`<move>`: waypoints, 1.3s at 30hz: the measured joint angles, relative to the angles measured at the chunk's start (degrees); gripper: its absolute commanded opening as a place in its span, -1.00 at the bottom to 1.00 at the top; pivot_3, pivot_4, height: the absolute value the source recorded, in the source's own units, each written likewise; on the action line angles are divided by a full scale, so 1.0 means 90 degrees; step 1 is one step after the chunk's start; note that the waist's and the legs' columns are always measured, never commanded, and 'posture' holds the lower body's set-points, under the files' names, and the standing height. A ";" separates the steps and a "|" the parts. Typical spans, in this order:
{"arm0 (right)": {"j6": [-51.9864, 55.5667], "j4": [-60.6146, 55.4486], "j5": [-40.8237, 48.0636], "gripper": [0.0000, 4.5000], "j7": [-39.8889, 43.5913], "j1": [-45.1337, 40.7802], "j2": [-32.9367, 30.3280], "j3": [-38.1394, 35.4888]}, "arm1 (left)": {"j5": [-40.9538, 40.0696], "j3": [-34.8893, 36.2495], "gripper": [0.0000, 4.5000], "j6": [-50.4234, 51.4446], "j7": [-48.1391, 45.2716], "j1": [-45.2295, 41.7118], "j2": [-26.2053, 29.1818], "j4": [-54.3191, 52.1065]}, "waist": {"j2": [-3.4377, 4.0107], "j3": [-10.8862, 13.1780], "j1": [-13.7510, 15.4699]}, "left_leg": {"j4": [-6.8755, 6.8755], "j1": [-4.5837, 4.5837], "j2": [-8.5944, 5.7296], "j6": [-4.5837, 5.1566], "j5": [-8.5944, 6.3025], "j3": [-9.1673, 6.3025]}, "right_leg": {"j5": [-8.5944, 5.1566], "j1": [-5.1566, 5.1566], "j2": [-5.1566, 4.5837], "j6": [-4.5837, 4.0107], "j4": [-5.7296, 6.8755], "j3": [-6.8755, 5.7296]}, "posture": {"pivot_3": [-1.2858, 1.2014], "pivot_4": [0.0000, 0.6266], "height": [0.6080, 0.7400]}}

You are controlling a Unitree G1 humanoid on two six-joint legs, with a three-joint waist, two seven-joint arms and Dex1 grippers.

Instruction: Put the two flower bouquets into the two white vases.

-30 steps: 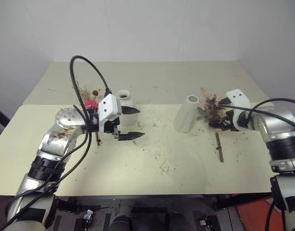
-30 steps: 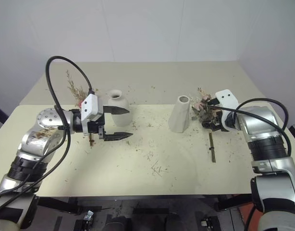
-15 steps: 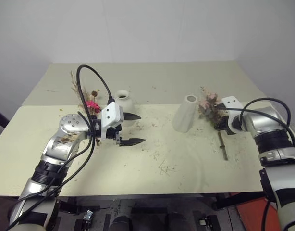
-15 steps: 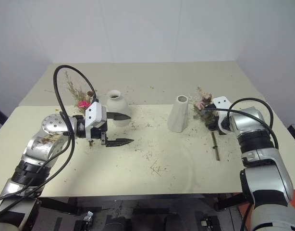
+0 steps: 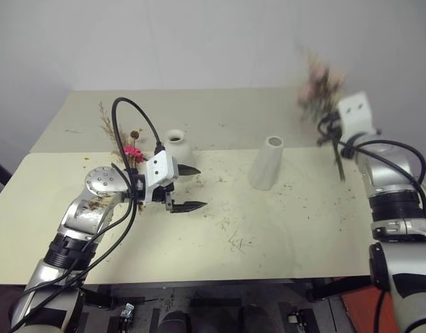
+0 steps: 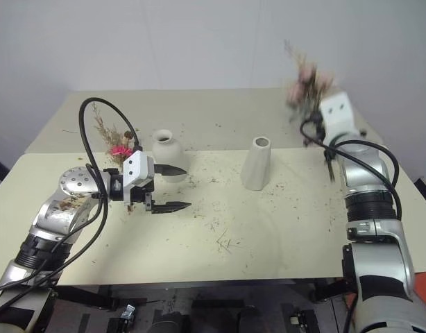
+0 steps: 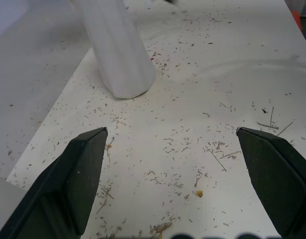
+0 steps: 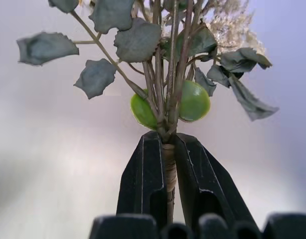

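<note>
My right gripper (image 5: 330,129) is raised high at the right, shut on the stems of the pale pink rose bouquet (image 5: 319,82), which stands upright above it. In the right wrist view the fingers (image 8: 143,174) clamp the bound stems (image 8: 168,167) below grey-green leaves. The tall slanted white vase (image 5: 266,164) stands to its left on the table. My left gripper (image 5: 201,186) hovers open and empty in front of the squat white vase (image 5: 176,144). The magenta daisy bouquet (image 5: 132,149) lies behind my left arm, left of that vase. The left wrist view looks past the open fingers (image 7: 78,174) at the tall vase (image 7: 118,55).
Dried plant crumbs (image 5: 234,239) are scattered over the cream table (image 5: 282,229). A seam (image 5: 220,152) runs across it between a near and a far half. A white wall stands behind the table.
My right gripper shut on the pink rose bouquet lying right of the tall vase and lifted it high, turning it upright. The left gripper stayed open and about where it was.
</note>
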 measured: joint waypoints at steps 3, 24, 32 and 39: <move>-0.0469 -0.0485 0.0313 -0.94 -0.0155 0.0019 0.0304 -0.0444 | 0.0010 0.0001 1.00 -0.0018 -0.0023 -0.0006 0.0017 0.0030 | 0.0000 0.0000 -0.0008 | 0.0003 0.0004 -0.0003 -0.0003 0.0002 0.0000 | 0.0003 0.0011 -0.0005 0.0004 0.0000 0.0000 | 0.03 -0.52 1.00; -0.0704 -0.2367 0.2585 -0.94 0.0903 0.0767 0.1763 -0.0865 | -0.0051 0.0374 1.00 -0.0014 -0.0049 0.0237 0.0396 0.0040 | 0.0006 -0.0001 -0.0025 | 0.0001 0.0019 -0.0001 -0.0001 0.0001 -0.0002 | 0.0003 0.0018 -0.0002 0.0004 0.0005 -0.0001 | 0.03 -0.52 1.00; -0.0705 -0.2273 0.2551 -0.94 0.0880 0.0817 0.1906 -0.0835 | -0.0051 0.0374 1.00 -0.0005 -0.0049 0.0238 0.0406 0.0038 | 0.0006 -0.0001 -0.0030 | 0.0000 0.0020 0.0001 -0.0001 0.0001 -0.0003 | 0.0003 0.0018 0.0001 0.0004 0.0006 -0.0001 | 0.03 -0.52 1.00; -0.0705 -0.2362 0.2553 -0.94 0.0883 0.1041 0.2014 -0.0751 | -0.0051 0.0373 1.00 -0.0002 -0.0045 0.0238 0.0441 0.0021 | 0.0007 -0.0001 -0.0027 | 0.0000 0.0020 0.0000 -0.0001 0.0001 -0.0003 | 0.0003 0.0018 0.0000 0.0004 0.0005 -0.0001 | 0.03 -0.52 1.00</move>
